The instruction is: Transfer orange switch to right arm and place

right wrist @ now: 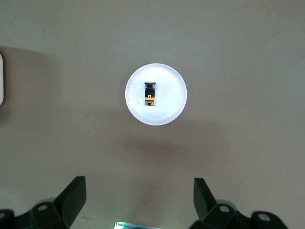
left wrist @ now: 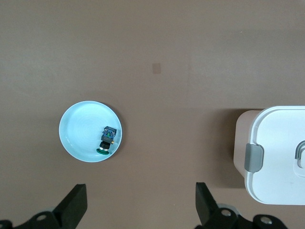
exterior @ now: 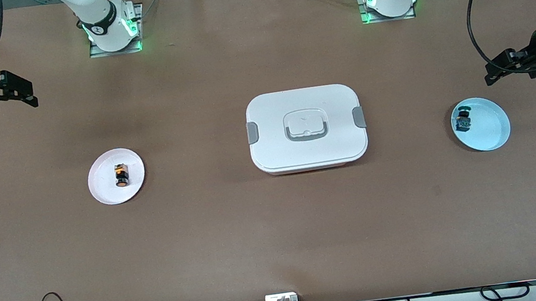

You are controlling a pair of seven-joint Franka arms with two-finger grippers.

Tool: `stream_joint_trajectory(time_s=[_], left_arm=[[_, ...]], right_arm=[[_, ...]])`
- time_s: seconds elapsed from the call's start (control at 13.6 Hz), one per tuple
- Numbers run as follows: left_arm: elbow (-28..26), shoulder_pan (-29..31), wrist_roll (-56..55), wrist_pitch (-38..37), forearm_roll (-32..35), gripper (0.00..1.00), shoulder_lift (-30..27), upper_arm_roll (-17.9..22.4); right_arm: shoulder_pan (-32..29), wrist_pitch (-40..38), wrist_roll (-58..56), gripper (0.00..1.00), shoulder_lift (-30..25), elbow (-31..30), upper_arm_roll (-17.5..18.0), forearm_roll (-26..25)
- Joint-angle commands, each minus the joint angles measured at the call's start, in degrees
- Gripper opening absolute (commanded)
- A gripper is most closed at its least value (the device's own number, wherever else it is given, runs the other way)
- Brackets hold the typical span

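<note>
The orange switch (exterior: pixel 121 175) is a small black part with orange bits. It lies on a white plate (exterior: pixel 102 187) toward the right arm's end of the table. The right wrist view also shows the orange switch (right wrist: pixel 150 93), on its plate (right wrist: pixel 171 102). My right gripper (exterior: pixel 32 94) hangs open and empty over bare table at that end, off to the side of the plate. Its fingers (right wrist: pixel 74 193) stand wide apart around nothing. My left gripper (exterior: pixel 489 74) is open and empty too, hanging above the table at the left arm's end.
A white lidded box (exterior: pixel 269 119) with grey latches sits mid-table. A light blue plate (exterior: pixel 493 126) at the left arm's end holds a black switch with green-blue parts (exterior: pixel 463 120). The left wrist view shows that plate (left wrist: pixel 78 129) and the box (left wrist: pixel 281 157). Cables run along the near edge.
</note>
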Motion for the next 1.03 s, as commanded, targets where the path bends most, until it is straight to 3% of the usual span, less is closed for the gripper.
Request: stream_joint_trajectory(time_s=[0.0, 0.37, 0.95], left_arm=[[0.3, 0.6, 0.2, -0.5, 0.8, 1.0, -0.5, -0.5], [0.3, 0.6, 0.3, -0.4, 0.8, 1.0, -0.4, -0.5], [0.4, 0.6, 0.2, -0.4, 0.8, 1.0, -0.3, -0.6]], right_arm=[[-1.4, 1.3, 1.1, 1.0, -1.8, -2.2, 1.4, -0.9], [-1.6, 1.6, 1.1, 1.0, 1.3, 2.0, 1.0, -3.0], [-1.2, 3.2, 1.4, 1.0, 4.4, 3.6, 1.4, -4.5]])
